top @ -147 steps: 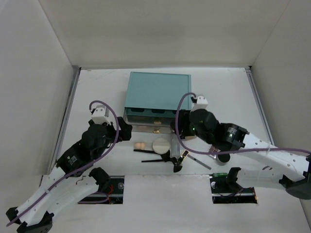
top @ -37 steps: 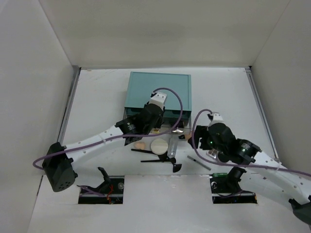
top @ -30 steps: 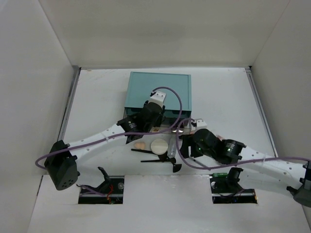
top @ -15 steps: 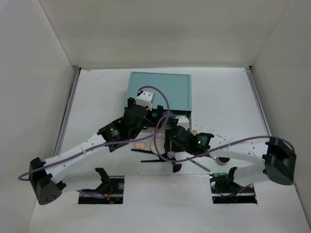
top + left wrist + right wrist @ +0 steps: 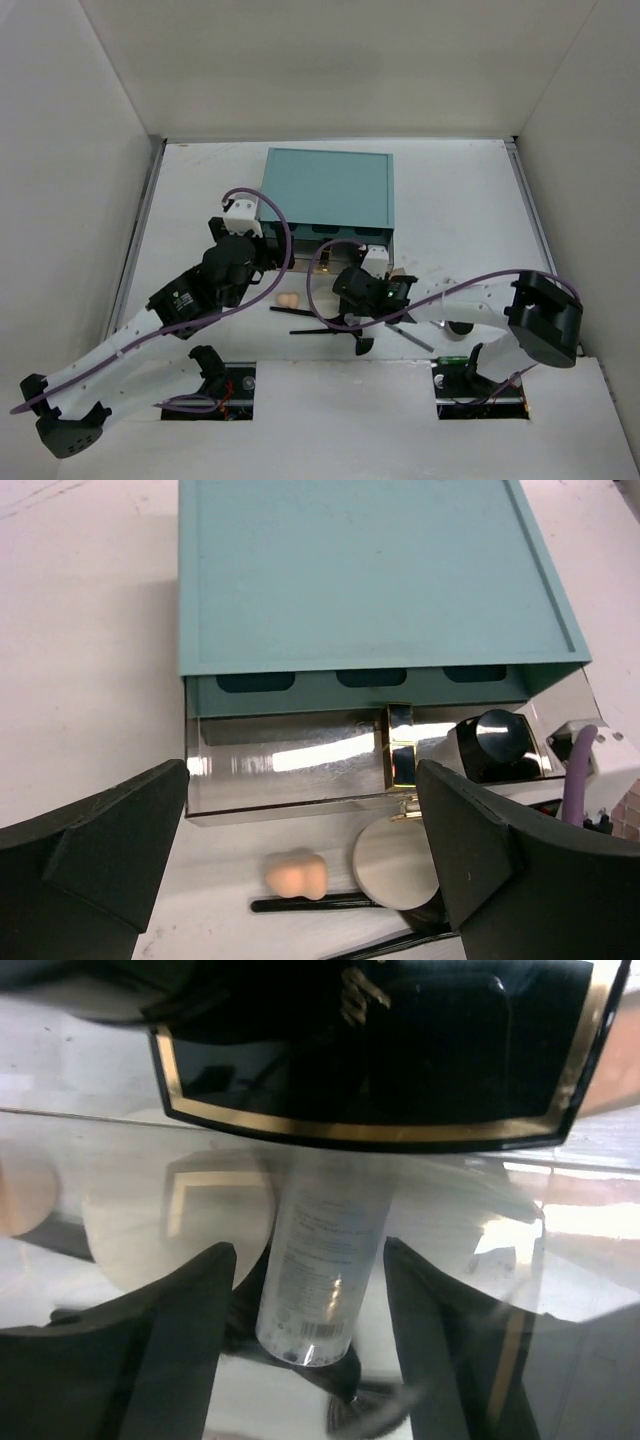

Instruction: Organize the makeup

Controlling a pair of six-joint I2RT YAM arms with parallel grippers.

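Note:
My right gripper is open, its fingers on either side of the lying clear bottle, not touching it. A black brush lies under the bottle. The round cream puff lies left of the bottle, and the black gold-edged palette shows above it. My left gripper is open and empty, held above the peach sponge and a black brush. From above, the sponge, brushes and pencil lie in front of the box, with the right gripper over the bottle.
The teal drawer box stands behind, its clear bottom drawer with gold knob pulled out. A black round part sits at the drawer's right end. The right arm stretches across the front.
The left gripper has pulled back from the drawer to the left. The right arm has swung left and come down over the bottle and puff.

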